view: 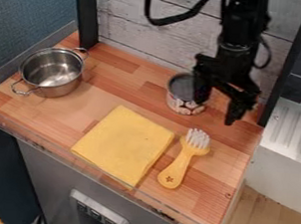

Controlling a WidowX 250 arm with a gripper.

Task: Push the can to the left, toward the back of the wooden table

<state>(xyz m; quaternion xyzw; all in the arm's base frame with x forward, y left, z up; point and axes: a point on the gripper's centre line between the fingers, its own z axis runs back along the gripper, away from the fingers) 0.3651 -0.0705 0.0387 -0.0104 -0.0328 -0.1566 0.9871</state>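
My gripper (214,110) hangs open over the back right of the wooden counter, with its two fingers spread apart. Its left finger overlaps the right side of an open metal can (178,104) with a patterned label; whether they touch, I cannot tell. A folded yellow cloth (125,145) lies flat at the middle front. Just right of the cloth is a yellow brush (177,170), white bristles toward the back and handle toward the front. At the back left stands an empty steel pot (61,88) with two handles.
A low clear rail (84,166) runs along the counter's front edge. Behind the counter (99,102) rises a whitish plank wall (140,38) between dark posts (86,13). To the right, beyond the counter's edge, is a white ridged drainboard (294,129).
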